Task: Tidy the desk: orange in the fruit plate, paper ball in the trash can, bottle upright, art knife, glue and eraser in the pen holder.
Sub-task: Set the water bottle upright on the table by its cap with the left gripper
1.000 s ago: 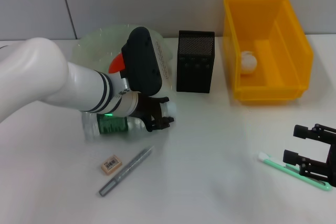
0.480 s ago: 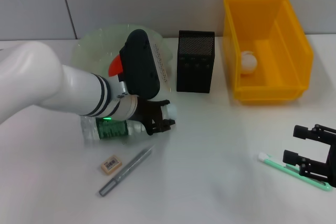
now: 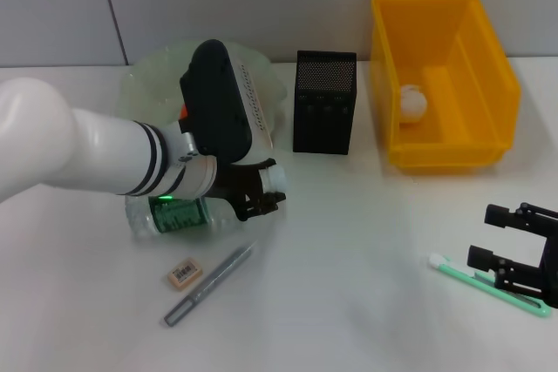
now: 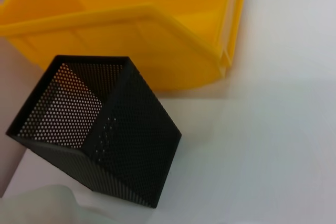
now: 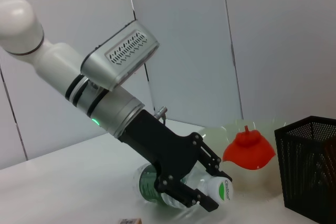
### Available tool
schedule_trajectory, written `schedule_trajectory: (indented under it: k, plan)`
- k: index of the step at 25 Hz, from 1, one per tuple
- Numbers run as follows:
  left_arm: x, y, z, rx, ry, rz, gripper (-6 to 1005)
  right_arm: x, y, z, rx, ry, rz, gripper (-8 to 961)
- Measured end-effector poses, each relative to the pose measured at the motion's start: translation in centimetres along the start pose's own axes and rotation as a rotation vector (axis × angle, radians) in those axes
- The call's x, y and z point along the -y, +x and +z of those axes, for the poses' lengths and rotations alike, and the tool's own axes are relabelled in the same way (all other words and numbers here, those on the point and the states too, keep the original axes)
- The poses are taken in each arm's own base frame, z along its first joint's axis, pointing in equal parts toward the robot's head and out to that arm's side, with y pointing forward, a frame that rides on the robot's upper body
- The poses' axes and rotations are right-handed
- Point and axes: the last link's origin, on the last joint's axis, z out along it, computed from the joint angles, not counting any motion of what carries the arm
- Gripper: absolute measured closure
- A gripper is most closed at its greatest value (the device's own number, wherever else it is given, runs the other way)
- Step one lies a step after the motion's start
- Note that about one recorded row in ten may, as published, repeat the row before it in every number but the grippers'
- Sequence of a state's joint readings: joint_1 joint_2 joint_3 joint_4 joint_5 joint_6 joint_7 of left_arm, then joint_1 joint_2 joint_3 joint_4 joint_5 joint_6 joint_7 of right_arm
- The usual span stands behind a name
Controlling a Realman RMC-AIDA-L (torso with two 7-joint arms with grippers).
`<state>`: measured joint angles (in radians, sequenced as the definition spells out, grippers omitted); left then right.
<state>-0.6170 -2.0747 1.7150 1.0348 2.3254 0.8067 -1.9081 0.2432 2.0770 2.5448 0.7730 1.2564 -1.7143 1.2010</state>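
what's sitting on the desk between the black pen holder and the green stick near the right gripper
Nothing: in the head view only bare white desk runs from the pen holder to the green stick.

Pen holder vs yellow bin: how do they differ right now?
The pen holder is black perforated mesh, tall and narrow; the yellow bin is solid plastic, wide and much larger. The left wrist view shows nothing inside the pen holder, while the yellow bin holds the paper ball. Both stand upright, open-topped, side by side at the back of the desk.
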Motion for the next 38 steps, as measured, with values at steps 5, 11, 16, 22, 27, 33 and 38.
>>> schedule_trajectory:
  k: [5, 11, 16, 22, 27, 33, 38]
  plan:
    - [-0.3, -0.1, -1.3, -0.036, 0.03, -0.026, 547, 0.0, -0.1, 0.2, 0.001, -0.005, -0.002, 258]
    - [-0.6, -0.2, -2.2, -0.054, 0.045, -0.039, 547, 0.1, -0.3, 0.4, 0.005, -0.012, -0.008, 258]
    - [-0.7, -0.3, -2.6, -0.063, 0.053, -0.071, 548, 0.1, -0.4, 0.5, 0.005, -0.018, -0.008, 258]
    - [-0.9, -0.4, -4.3, -0.103, 0.101, -0.091, 548, 0.2, -0.5, 0.5, 0.004, -0.018, -0.004, 258]
    - [-0.8, -0.6, -4.7, -0.111, 0.116, -0.125, 549, 0.2, -0.6, 0.6, 0.004, -0.021, -0.007, 257]
    - [-0.8, -0.8, -5.0, -0.115, 0.125, -0.144, 549, 0.3, -0.8, 0.9, 0.003, -0.026, -0.011, 257]
    - [-0.8, -0.5, -5.5, -0.129, 0.133, -0.176, 550, 0.4, -0.8, 1.0, 0.003, -0.027, -0.011, 257]
